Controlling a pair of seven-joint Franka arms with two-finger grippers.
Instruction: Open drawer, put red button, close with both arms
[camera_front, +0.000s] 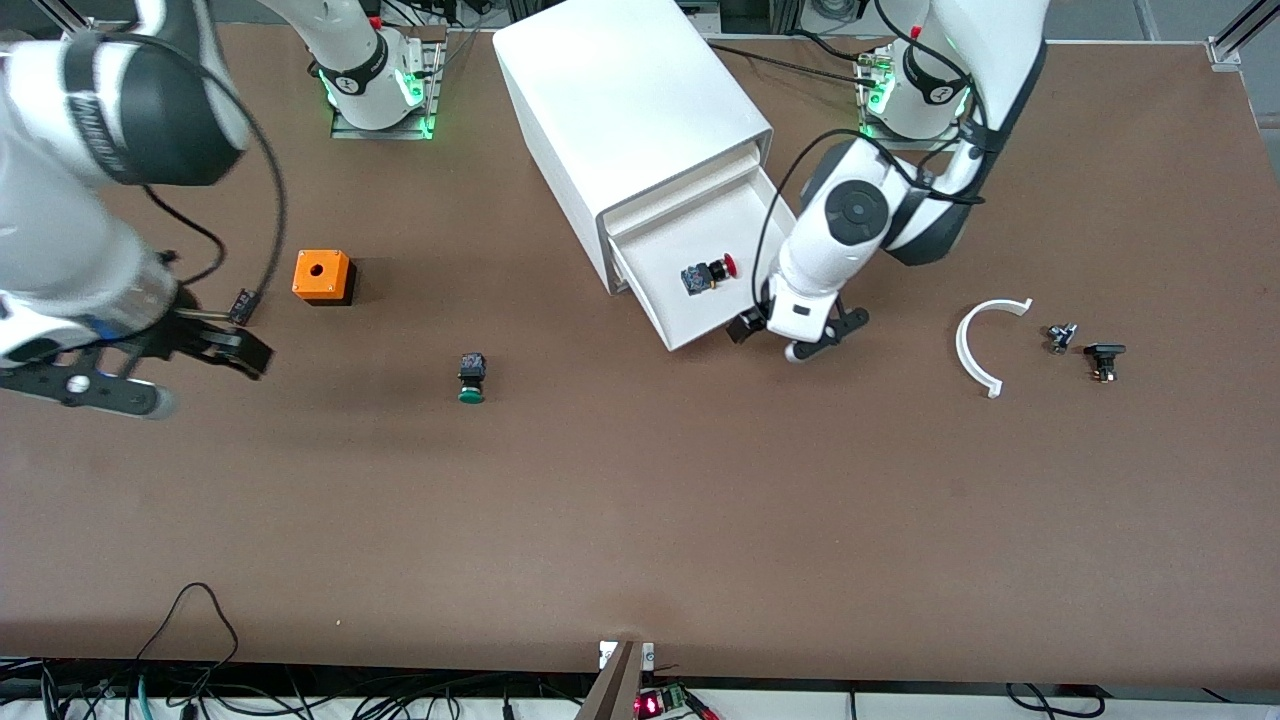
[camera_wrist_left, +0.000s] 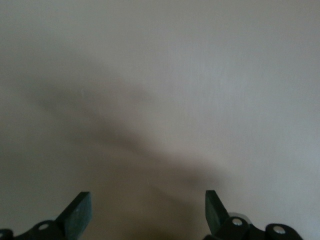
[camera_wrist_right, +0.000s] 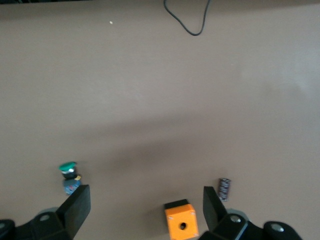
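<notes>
The cabinet (camera_front: 630, 110) stands at the table's back, and its lowest drawer (camera_front: 672, 312) is pulled out. The red button (camera_front: 708, 275) lies on its side inside that drawer. My left gripper (camera_front: 795, 340) is open and low at the drawer's front corner, toward the left arm's end. In the left wrist view its fingers (camera_wrist_left: 80, 212) stand apart over a plain pale surface with nothing between them. My right gripper (camera_front: 165, 370) hangs open and empty in the air at the right arm's end of the table. Its fingertips (camera_wrist_right: 77, 207) frame an orange box on the table.
An orange box with a hole (camera_front: 322, 276) (camera_wrist_right: 181, 222) sits toward the right arm's end. A green-capped button (camera_front: 471, 378) (camera_wrist_right: 70, 175) lies nearer the camera. A white curved piece (camera_front: 982, 345) and two small black parts (camera_front: 1104, 360) lie at the left arm's end.
</notes>
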